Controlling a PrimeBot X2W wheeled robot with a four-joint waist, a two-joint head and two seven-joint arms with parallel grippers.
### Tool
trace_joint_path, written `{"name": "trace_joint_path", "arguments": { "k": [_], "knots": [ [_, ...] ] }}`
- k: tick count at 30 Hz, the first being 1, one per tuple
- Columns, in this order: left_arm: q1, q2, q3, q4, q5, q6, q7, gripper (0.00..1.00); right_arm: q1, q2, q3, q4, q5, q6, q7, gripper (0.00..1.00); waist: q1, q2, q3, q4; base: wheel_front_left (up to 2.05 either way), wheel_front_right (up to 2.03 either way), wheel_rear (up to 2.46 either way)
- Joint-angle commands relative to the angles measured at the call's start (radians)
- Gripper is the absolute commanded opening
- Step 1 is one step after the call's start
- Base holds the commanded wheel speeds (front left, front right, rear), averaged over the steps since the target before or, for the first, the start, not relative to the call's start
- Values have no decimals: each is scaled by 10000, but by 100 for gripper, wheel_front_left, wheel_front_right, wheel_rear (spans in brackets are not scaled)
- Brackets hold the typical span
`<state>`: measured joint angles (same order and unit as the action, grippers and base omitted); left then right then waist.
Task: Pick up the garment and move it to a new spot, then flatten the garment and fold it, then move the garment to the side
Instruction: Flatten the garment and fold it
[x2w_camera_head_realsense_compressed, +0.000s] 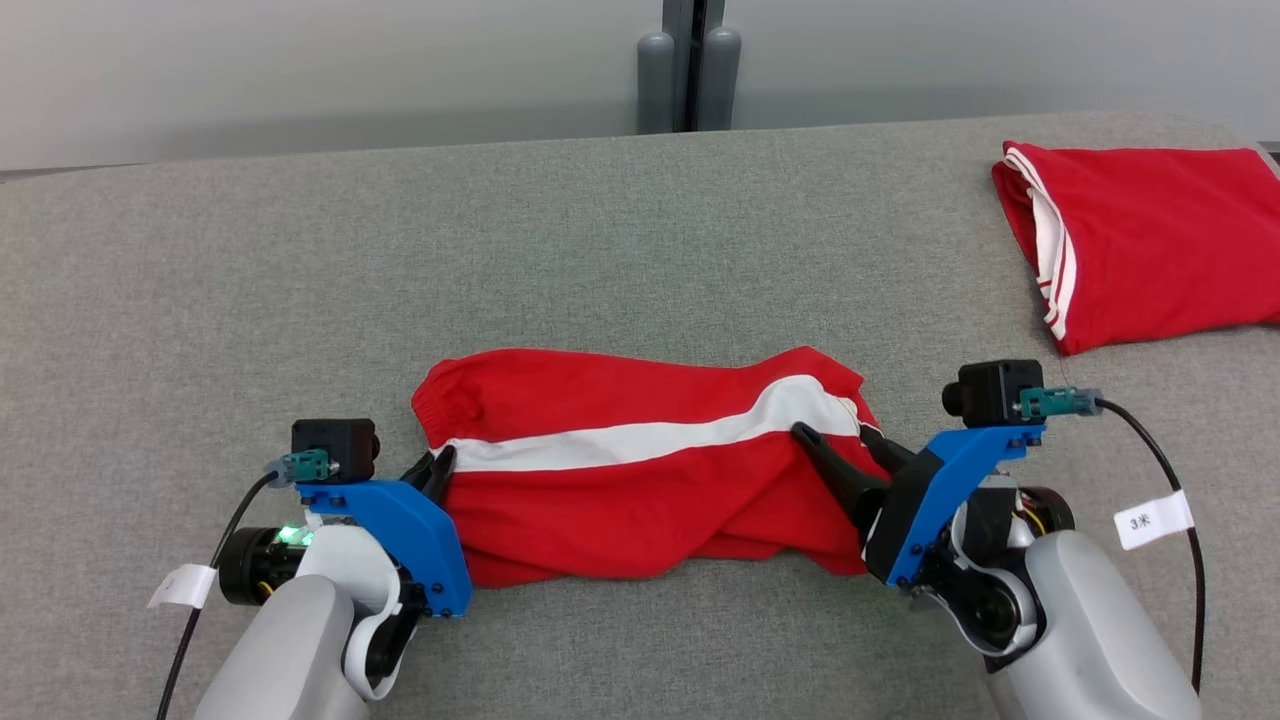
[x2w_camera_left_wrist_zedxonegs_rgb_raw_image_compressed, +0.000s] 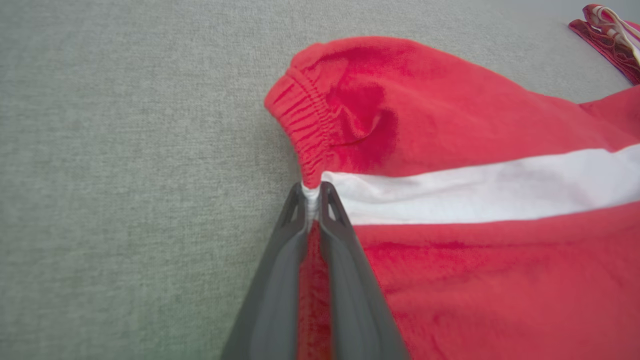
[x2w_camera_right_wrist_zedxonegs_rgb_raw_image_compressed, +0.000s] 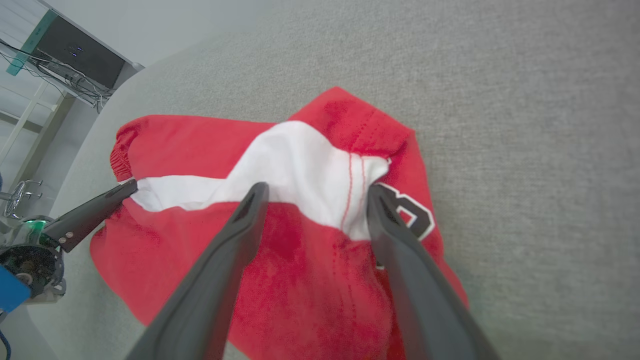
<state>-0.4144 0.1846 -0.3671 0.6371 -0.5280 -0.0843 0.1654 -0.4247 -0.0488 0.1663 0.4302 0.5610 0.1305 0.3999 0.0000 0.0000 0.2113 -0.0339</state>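
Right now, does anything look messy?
Yes: the red cloth garment with a white stripe lies bunched and twisted, not flat. The left tool pinches its elastic edge; the right tool stands open over the other end.

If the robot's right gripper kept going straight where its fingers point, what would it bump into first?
Probably the red garment. The open right gripper points at its white stripe, which lies right by the fingertips. Whether they touch the cloth now is hard to tell.

Head camera looks forward and down from behind the left gripper (x2w_camera_head_realsense_compressed: 443, 462) and right gripper (x2w_camera_head_realsense_compressed: 833, 432). Wrist cameras sit close, facing along their fingers (x2w_camera_left_wrist_zedxonegs_rgb_raw_image_compressed: 345, 260); all three share the garment (x2w_camera_head_realsense_compressed: 640, 490).
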Motion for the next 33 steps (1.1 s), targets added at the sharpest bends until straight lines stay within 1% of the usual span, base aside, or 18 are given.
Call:
{"name": "trace_joint_path", "arguments": {
  "k": [1, 7, 10, 16, 17, 19, 20, 21, 22, 24, 28, 33],
  "knots": [
    [-6, 70, 2, -103, -41, 16, 23, 0, 326, -33, -144, -156, -89, 5, 114, 100, 0, 0, -7, -15, 0, 0, 0],
    [45, 169, 2, -301, -106, 48, 82, 0, 679, -29, -522, -463, -97, 5, 326, 100, 0, 0, -6, -92, 0, 0, 0],
    [71, 224, -11, -412, -145, 41, 124, 0, 463, -29, -325, -484, 166, 5, 323, 100, 0, 0, 25, -114, 0, 0, 0],
    [130, 250, -98, -579, -164, 105, 218, 0, -26, -32, 61, -330, 340, 5, -80, 100, 0, 0, 43, -32, 0, 0, 0],
    [142, 251, -110, -594, -164, 102, 226, 0, -102, -33, 72, -303, 411, 5, -150, 95, 0, 0, 40, -13, 0, 0, 0],
    [181, 250, -131, -619, -186, 90, 225, 0, -166, -32, 128, -150, 409, 5, -161, 47, 0, 0, 26, 12, 0, 0, 0],
    [181, 250, -131, -619, -186, 90, 225, 0, -166, -32, 128, -150, 409, 5, -161, 47, 0, 0, 26, 12, 0, 0, 0],
    [200, 246, -138, -616, -230, 78, 239, 0, -225, -33, 132, -71, 393, 5, -152, 36, 0, 0, 21, 22, 0, 0, 0],
    [208, 232, -130, -614, -275, 58, 238, 0, -309, -33, 134, 4, 397, 5, -170, 0, 0, 0, 13, 31, 0, 0, 0],
    [232, 181, -86, -643, -390, -13, 109, 0, -437, -32, 89, 165, 227, 5, -314, 0, 0, 0, -45, 47, 0, 0, 0],
    [248, 74, 66, -916, -581, -116, -498, 0, -547, -30, -208, 156, -14, 5, -856, 0, 0, 0, -229, 91, 0, 0, 0],
    [360, -122, 294, -1877, -1261, -329, -1149, 0, -317, -30, -431, -640, -119, 5, -1113, 0, 0, 0, -454, 100, 0, 0, 0]
  ]
}}
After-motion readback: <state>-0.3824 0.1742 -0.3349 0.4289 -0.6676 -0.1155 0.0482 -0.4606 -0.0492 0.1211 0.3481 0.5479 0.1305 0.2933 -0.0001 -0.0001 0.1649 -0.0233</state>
